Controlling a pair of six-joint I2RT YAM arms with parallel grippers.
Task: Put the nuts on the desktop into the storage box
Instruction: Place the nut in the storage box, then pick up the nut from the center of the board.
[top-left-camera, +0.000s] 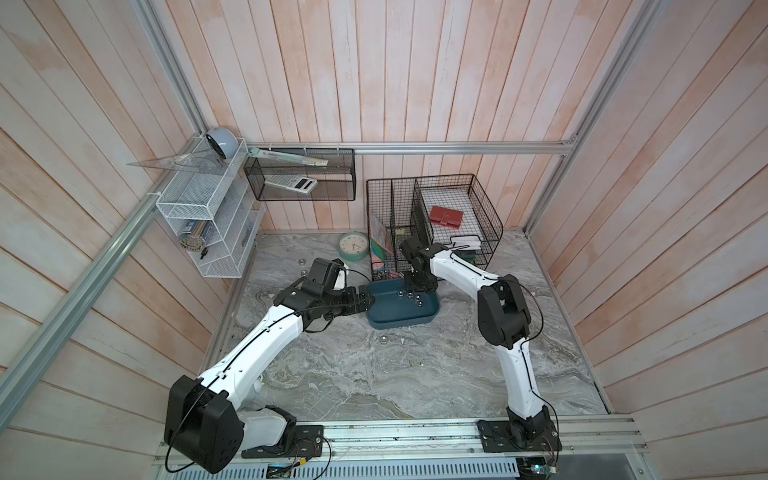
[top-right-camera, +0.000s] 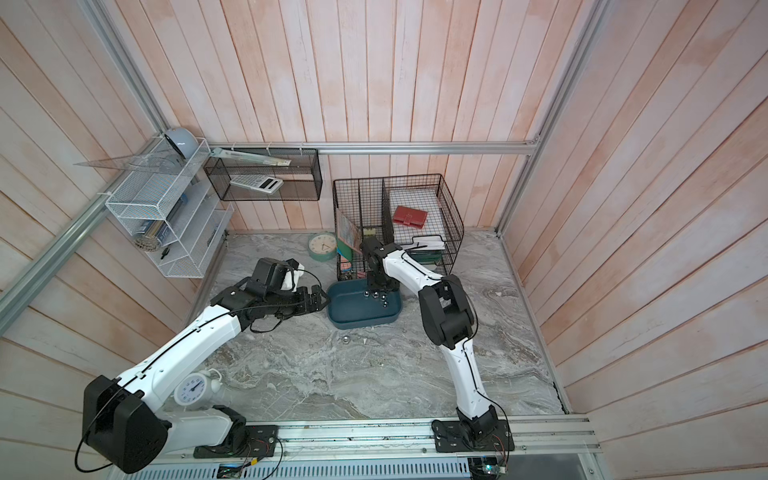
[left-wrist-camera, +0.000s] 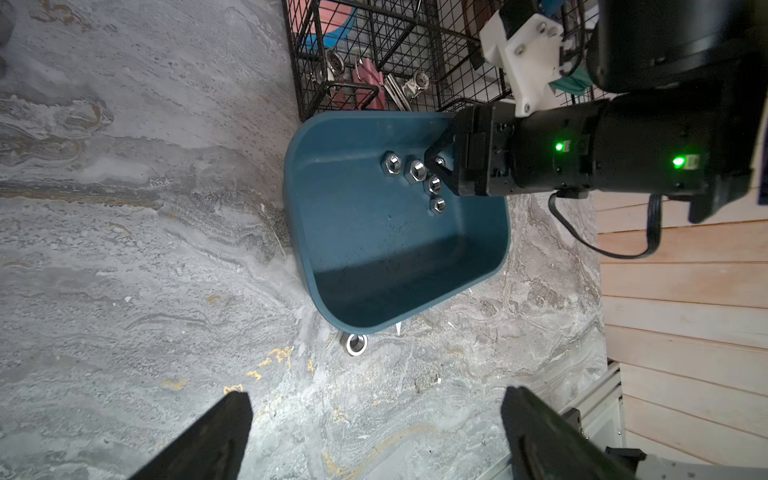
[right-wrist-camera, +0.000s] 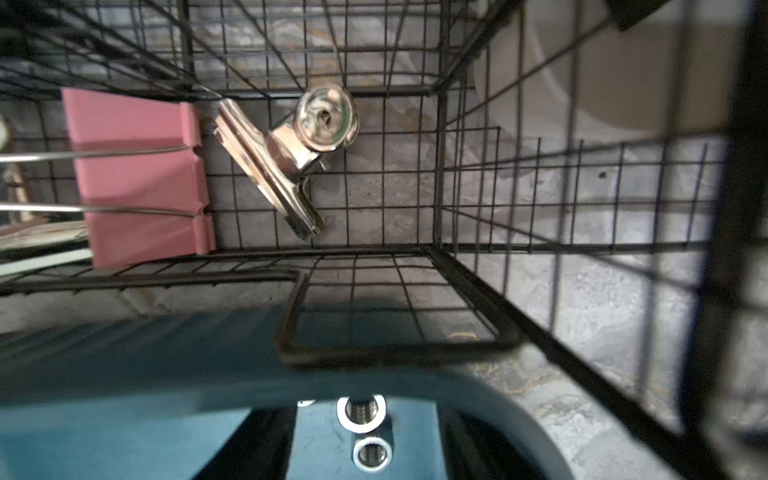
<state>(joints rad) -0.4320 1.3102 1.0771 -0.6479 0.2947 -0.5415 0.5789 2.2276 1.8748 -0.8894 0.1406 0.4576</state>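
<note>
Your left gripper (left-wrist-camera: 374, 436) hangs wide apart and empty at the left end of the storage box (left-wrist-camera: 365, 291). That looks well placed for the loose nut (left-wrist-camera: 355, 344) lying on the desktop (left-wrist-camera: 124, 208) just beside the box's near wall. Inside the box, four nuts (left-wrist-camera: 415, 169) cluster toward the far side. Your right gripper (left-wrist-camera: 436, 163) reaches down over them with its jaws parted and a fifth nut (right-wrist-camera: 360, 411) free between them. I judge this a low release, so it can't bounce out.
</note>
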